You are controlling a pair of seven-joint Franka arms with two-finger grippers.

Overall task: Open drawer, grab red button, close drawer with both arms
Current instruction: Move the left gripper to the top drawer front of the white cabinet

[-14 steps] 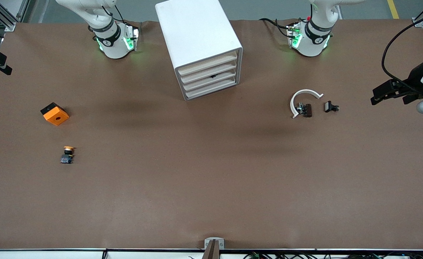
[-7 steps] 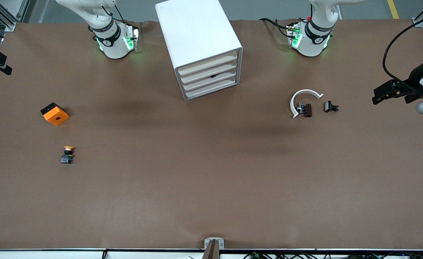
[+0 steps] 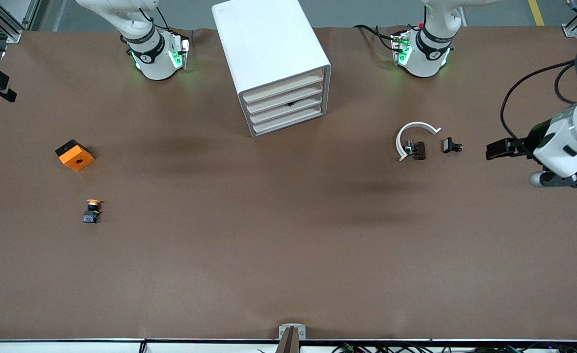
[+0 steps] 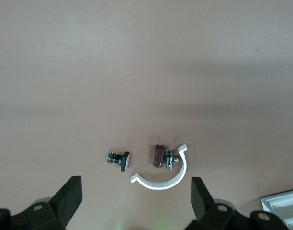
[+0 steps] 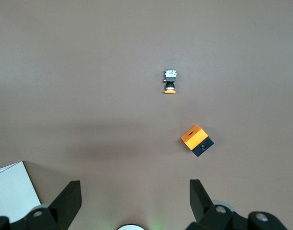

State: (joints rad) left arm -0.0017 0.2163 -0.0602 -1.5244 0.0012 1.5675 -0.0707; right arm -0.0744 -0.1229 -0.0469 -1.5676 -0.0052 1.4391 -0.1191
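All four drawers of the cabinet (image 3: 274, 68) are closed; the left pincer (image 3: 495, 148), wide open and empty, hangs over the desk's (image 3: 288, 255) left-arm end, well apart from them; the right pincer (image 5: 134, 199) is likewise open and empty.

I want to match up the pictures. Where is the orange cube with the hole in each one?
Front view: the orange cube with a hole lies toward the right arm's end of the table.
Left wrist view: not in it.
Right wrist view: the cube lies past the open right tool.
Shared landmark: the small button with an orange-yellow cap lies close by in both.
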